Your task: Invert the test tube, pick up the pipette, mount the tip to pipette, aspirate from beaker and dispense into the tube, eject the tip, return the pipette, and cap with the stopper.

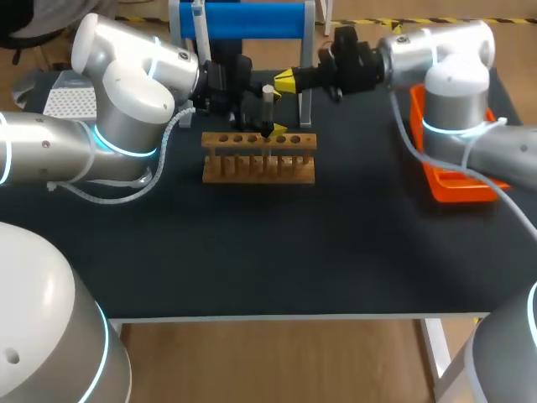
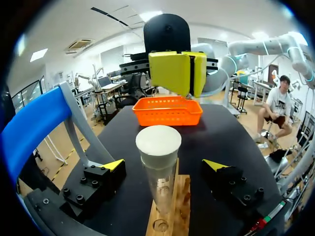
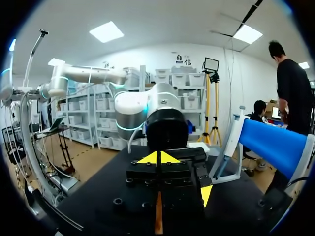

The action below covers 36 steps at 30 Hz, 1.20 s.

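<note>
**Straddling the stoppered tube, gripping nothing**

The left claw (image 2: 165,165) stands wide open. Its two black, bolt-studded fingers (image 2: 93,184) end in wedge-shaped yellow tips, one on each side of the clear, smooth-walled test tube (image 2: 161,189), and neither touches it. The tube stands upright in a hole of the pale wooden test tube rack (image 1: 258,161), a two-tier block with a row of round holes along its top board. A matte, cream-white round stopper (image 2: 158,141) sits in the tube's mouth.

Just beyond and above the tube hangs the right claw (image 2: 178,73). Its blocky yellow pads are pressed flat together with nothing held between them, and they point toward the left arm.

Farther out, an orange plastic basket with slotted walls (image 2: 167,112) sits near the desk's right edge. A glossy blue cylinder on a grey metal frame (image 1: 252,18) stands behind the rack. The desk (image 1: 277,252) is a flat, dark, dull-surfaced top.
</note>
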Each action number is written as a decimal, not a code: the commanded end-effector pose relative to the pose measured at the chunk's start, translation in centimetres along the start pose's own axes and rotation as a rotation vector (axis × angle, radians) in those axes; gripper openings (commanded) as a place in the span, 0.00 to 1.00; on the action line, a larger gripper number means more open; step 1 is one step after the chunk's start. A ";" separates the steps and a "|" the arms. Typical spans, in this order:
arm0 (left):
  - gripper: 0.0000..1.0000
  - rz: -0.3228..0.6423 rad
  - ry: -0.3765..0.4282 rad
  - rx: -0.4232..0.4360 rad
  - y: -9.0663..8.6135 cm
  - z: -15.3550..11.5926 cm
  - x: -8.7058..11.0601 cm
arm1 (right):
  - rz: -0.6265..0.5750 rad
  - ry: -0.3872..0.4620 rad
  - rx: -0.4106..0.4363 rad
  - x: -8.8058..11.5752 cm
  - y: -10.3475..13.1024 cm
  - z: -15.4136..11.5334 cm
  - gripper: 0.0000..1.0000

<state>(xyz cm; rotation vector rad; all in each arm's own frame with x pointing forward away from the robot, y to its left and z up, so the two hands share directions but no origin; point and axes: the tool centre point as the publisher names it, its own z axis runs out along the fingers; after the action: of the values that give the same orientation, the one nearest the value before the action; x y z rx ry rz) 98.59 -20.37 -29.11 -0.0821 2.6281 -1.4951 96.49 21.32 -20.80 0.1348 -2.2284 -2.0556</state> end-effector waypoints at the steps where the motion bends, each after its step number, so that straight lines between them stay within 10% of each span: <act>1: 1.00 0.000 -0.001 -0.001 0.0 0.0 0.0 | 0.015 0.026 -0.030 -1.2 -0.4 0.9 0.00; 36: 1.00 0.000 -0.001 -0.001 0.0 0.0 0.0 | 0.090 -0.027 -0.071 -2.5 -1.9 1.6 0.00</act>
<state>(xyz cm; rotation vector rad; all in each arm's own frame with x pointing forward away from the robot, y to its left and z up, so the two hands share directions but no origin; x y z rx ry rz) 98.59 -20.38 -29.11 -0.0820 2.6281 -1.4952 99.03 23.22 -22.39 0.0070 -2.1404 -2.0749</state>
